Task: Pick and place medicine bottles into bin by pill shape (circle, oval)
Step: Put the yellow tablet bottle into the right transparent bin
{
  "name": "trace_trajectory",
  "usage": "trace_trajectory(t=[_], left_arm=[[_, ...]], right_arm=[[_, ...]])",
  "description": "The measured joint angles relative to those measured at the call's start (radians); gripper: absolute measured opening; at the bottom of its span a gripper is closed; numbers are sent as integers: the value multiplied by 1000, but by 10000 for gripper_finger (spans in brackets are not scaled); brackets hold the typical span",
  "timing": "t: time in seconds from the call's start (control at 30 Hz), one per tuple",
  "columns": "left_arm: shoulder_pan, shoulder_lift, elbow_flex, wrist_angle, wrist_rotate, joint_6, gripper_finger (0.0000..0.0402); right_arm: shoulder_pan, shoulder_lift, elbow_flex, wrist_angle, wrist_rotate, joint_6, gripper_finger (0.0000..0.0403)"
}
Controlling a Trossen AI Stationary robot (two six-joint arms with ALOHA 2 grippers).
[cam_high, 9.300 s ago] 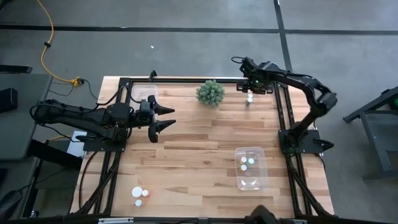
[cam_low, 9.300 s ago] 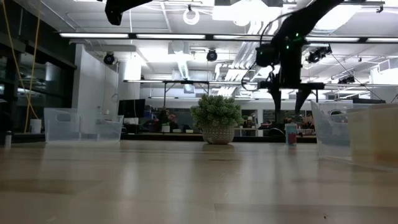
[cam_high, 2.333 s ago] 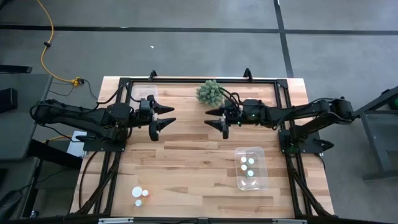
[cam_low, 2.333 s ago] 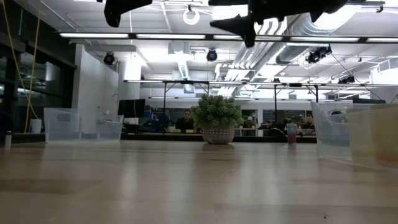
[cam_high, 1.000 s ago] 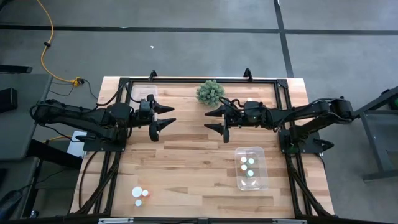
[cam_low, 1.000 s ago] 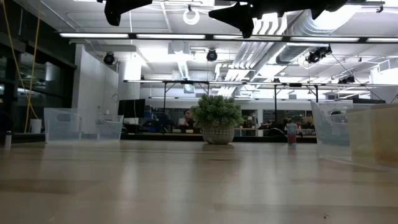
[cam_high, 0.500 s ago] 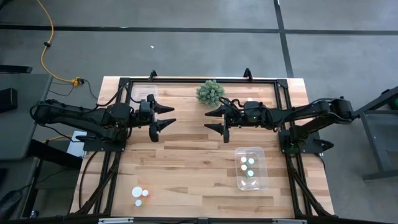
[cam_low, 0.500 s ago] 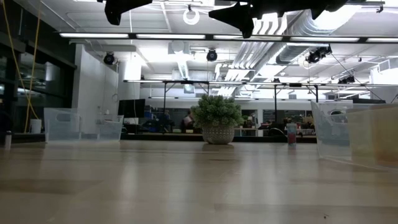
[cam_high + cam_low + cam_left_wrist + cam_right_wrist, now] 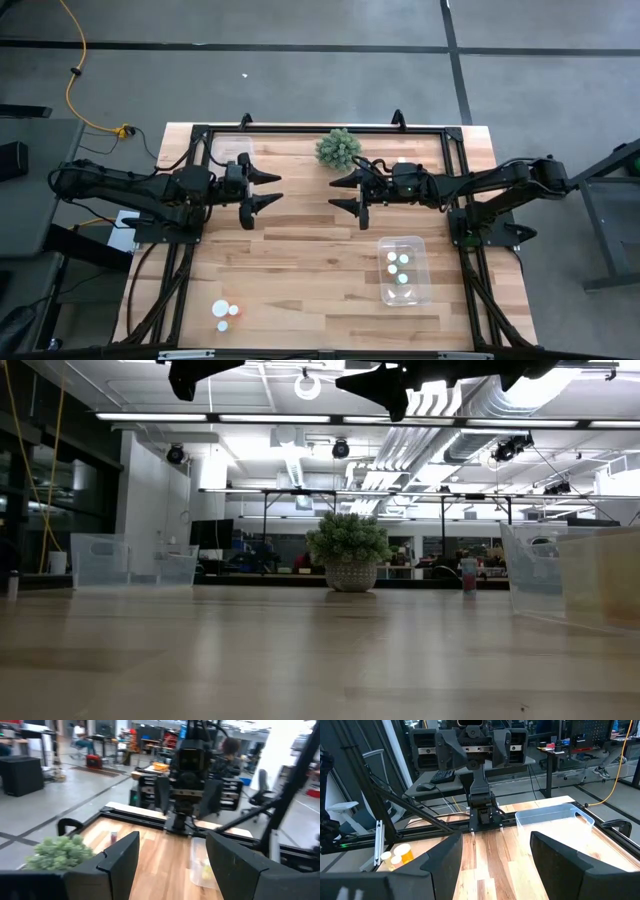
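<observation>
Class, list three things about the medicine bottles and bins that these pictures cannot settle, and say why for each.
- Pill shapes: the bottles in the right bin show only white caps in the high view.
- Left bin contents: the left arm covers it from above.
- Bottle near the plant: label too small in the low view.

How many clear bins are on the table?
2. The left bin sits in a corner, partly under the left arm; the right bin stands by the right arm, holding bottles.

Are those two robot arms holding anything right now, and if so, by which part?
Nothing is held. The left tool and the right tool both hang open and empty above the table, facing each other, with no medicine bottle between their fingers.
</observation>
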State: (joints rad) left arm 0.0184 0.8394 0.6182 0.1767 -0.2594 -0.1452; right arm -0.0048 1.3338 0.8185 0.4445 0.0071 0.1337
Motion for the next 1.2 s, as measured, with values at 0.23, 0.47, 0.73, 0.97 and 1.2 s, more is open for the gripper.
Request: trace_trajectory(t=[0.23,0.47,0.73,0.97,1.2], left_arm=[[-107,18,109,-247,17,0,225],[-265,109,343,-716,50,-132,263],[-484,279,556,-1079,140,-217,302],[-709,446,592,-1167,197,-74,302],[-862,597,592,-1091,206,-68,299]], right_arm=[[0,0,0,-6,0,49,226],[0,0,1,-23,0,49,226],[0,0,1,-49,0,45,226],[-2,0,1,-58,0,42,226],[-2,0,1,-69,0,42,226]])
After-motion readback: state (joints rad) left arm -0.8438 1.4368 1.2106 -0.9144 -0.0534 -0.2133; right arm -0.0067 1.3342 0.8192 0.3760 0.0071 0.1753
